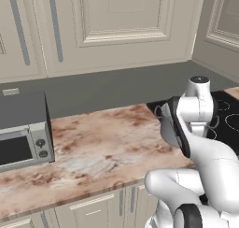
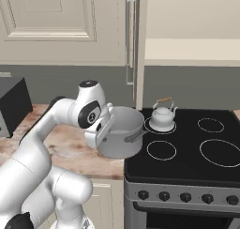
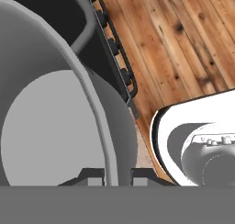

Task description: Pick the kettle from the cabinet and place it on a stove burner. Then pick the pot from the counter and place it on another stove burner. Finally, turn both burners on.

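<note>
Second step in hand: gripper (image 3: 117, 175) pinched on pot (image 2: 121, 138) wall at counter (image 1: 102, 147) edge; next, lifting onto free burner (image 2: 161, 149).

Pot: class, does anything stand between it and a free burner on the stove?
Nothing visible does. The pot, its rim in the gripper, sits beside the stove; only the kettle occupies a back burner.

1. Plain grey metal on the pot (image 2: 120, 139), smooth and matt inside.
2. Silvery, faintly shiny metal on the kettle (image 2: 162, 115), brown wood atop its handle.
3. Mottled pink-brown marble look on the counter (image 1: 102, 147), smooth.
4. Glossy black glass on the stove top (image 2: 187, 155).
5. Knotty, grained wood planks on the floor (image 3: 183, 44).
</note>
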Robot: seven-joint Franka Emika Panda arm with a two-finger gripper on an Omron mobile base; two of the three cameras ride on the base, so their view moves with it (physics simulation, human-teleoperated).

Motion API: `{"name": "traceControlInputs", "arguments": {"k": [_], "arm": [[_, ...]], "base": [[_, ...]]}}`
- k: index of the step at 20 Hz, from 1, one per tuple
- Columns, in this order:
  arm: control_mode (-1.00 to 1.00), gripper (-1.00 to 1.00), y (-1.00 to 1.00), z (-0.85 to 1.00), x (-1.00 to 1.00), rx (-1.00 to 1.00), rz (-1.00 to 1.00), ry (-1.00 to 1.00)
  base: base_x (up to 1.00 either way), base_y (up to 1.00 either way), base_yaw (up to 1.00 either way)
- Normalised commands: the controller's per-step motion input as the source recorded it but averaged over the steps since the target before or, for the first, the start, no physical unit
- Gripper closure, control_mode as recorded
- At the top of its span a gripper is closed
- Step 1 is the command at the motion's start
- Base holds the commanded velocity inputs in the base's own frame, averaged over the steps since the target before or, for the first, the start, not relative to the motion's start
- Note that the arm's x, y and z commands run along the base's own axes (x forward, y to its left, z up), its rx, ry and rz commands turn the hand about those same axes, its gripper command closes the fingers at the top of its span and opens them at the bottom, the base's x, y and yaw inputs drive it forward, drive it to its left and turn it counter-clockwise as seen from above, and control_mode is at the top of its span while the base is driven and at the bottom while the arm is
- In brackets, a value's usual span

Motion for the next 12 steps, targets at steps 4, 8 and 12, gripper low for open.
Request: {"name": "traceControlInputs", "arguments": {"k": [4,8,12], "arm": [[-1.00,1.00,-0.22,-0.13,0.16,0.00,-0.07,0.00],[-1.00,1.00,-0.19,-0.07,0.14,0.00,-0.06,0.00],[-1.00,1.00,-0.17,-0.03,0.19,0.00,-0.06,0.00]], "base": [[0.00,0.00,0.00],[0.00,0.00,0.00],[0.00,0.00,0.00]]}}
